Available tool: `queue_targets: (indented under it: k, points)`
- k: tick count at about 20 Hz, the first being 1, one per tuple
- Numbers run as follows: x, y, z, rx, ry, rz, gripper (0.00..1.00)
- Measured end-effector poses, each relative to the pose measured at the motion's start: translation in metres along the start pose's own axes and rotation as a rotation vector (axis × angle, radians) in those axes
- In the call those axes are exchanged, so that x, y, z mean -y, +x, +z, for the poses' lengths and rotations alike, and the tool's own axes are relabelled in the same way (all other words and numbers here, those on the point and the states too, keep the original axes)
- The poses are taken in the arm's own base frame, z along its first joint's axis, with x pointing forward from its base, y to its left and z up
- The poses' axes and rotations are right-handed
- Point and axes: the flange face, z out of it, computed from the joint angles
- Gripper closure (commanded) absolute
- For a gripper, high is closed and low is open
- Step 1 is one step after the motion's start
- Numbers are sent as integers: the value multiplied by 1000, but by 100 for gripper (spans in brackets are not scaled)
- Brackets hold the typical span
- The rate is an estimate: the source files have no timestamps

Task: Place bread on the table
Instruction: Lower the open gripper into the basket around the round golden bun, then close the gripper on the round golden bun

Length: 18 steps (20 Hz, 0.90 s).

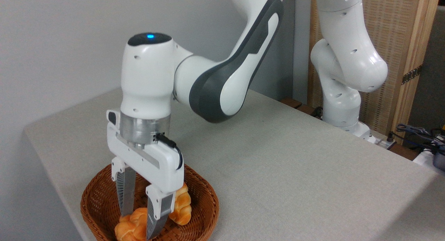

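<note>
At the lower left, near the surface's (pixel 278 164) 7 o'clock corner, sits a basket (pixel 205 202), a shallow round bowl of tight brown wicker with a rolled rim. The bun (pixel 130 224) lies in it at about 6 o'clock, low against the near wall: small, round, glossy golden-orange, its top twisted into knotted lobes, paler in the creases. Only its left and middle parts show, as the gripper's front finger crosses it. The gripper (pixel 139 223) points down at a slight tilt into the basket with its two fingers (pixel 125 192) fully apart, one on each side of the bun's top; they are grey, ribbed on the inner faces and tapering to thin tips, held in white plastic mounts below a brushed metal collar. Whether the tips press the bun cannot be told. Just right of the fingers, at the basket's 3 o'clock, a roll (pixel 182 208) peeks out, longer and braided, the same orange with light seams. The arm (pixel 222 84) above is smooth white shell with dark grey joint panels and a blue light on its cap, bending up and right toward its base at the surface's 2 o'clock edge. The surface is flat, light grey-beige, with a fine cloth-like weave and a rounded left corner. Behind the base stands a woven panel (pixel 393 35) in a wood frame.
</note>
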Motion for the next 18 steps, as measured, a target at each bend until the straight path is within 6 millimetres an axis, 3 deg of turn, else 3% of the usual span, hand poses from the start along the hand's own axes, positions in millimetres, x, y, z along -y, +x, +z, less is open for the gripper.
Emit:
queue_targets:
  k: [3,6,8,18]
  points:
    - [-1,0,13,6,3,2,2]
    - [-2,0,15,9,2,3,45]
    - [-3,1,15,8,1,5,68]
    - [-5,6,12,-1,3,15,71]
